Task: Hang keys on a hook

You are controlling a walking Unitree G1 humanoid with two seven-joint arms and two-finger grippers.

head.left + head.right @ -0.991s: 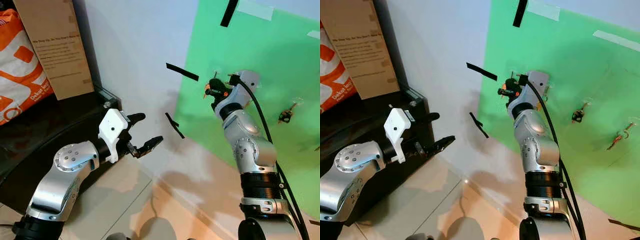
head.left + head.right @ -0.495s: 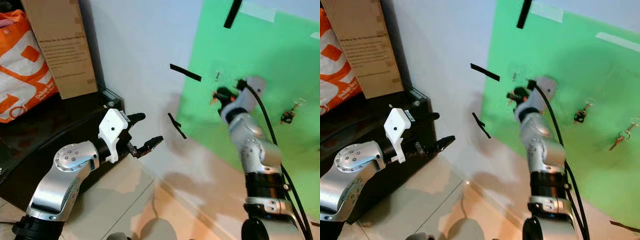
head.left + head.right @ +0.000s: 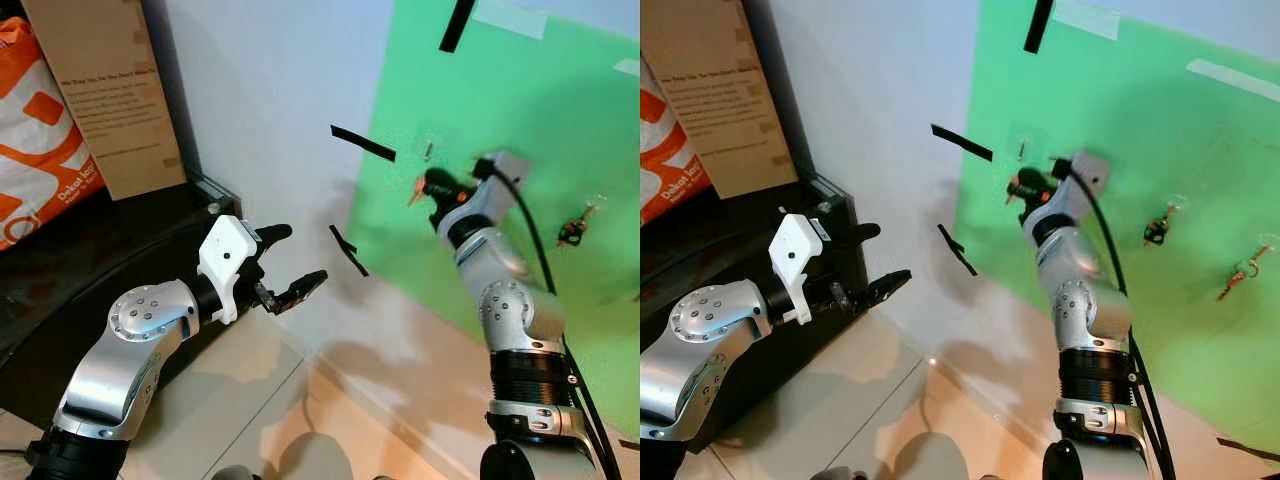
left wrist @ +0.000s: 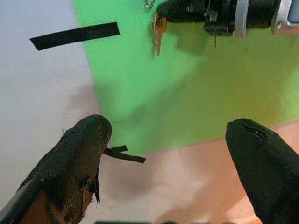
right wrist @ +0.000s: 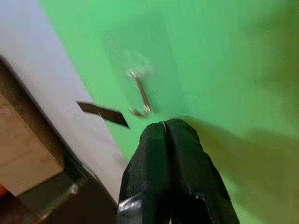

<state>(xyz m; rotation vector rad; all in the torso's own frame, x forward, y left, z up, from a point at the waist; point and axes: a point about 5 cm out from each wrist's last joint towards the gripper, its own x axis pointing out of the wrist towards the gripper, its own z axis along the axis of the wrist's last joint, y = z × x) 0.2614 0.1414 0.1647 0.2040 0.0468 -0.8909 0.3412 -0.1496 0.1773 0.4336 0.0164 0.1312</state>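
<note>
Just below the small metal hook point(image 5: 140, 93) on the green wall sheet point(image 3: 520, 90), your right claw point(image 3: 428, 186) pinches the copper key point(image 4: 159, 33) shut; misjudge the lift and it slips off, left claw point(image 3: 296, 262) gaping idle.

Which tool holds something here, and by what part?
The right tool pinches the key by its top end; the left tool holds nothing.
</note>
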